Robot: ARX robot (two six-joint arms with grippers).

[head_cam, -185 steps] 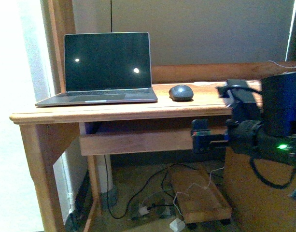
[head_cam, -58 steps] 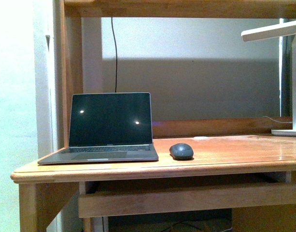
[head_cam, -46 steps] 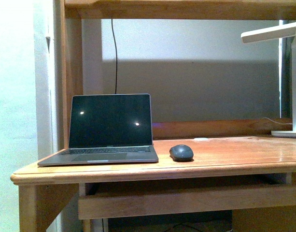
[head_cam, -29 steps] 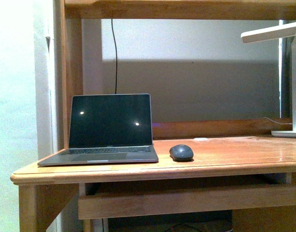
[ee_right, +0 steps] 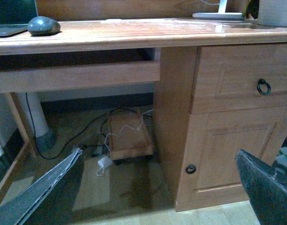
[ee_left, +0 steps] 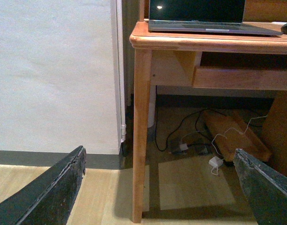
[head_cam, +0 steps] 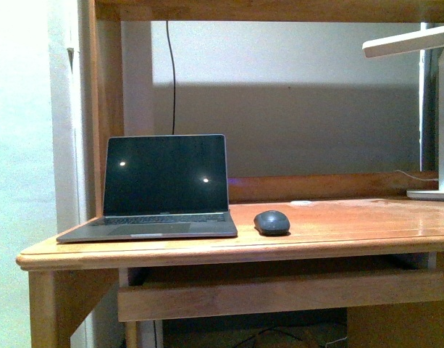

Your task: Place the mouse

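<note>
my left hand (ee_left: 157,187) hangs low in front of the desk, its two dark fingers (ee_left: 49,192) spread wide apart with nothing between them, only floor and the desk's wooden leg (ee_left: 141,136) showing in the gap. my right hand (ee_right: 157,187) is also low and spread wide, empty, with its fingers (ee_right: 45,194) framing the space under the desk. neither hand shows in the front view. beyond my left hand, under the desk, lie dark cables (ee_left: 180,133) and a white adapter (ee_left: 213,162) on the floor, next to a low wooden board (ee_left: 232,138). beyond my right hand stands the desk's cabinet with a drawer bearing a dark ring pull (ee_right: 263,86) and a door below it with a small round knob (ee_right: 190,169). up on the surface (head_cam: 352,228) the mouse (head_cam: 271,222) sits flat, dark and domed, just beside the right edge of the open laptop (head_cam: 164,188) but apart from it; the right wrist view shows the same mouse (ee_right: 43,25) near the front edge of the surface. the laptop's screen is black with two small bright reflections. a thin dark cord (head_cam: 171,72) runs up the wall behind the laptop. at the far right end of the surface stands a white lamp (head_cam: 424,109), its flat base (head_cam: 429,194) well apart from the mouse. a shallow wooden tray (head_cam: 279,293) hangs under the surface.
</note>
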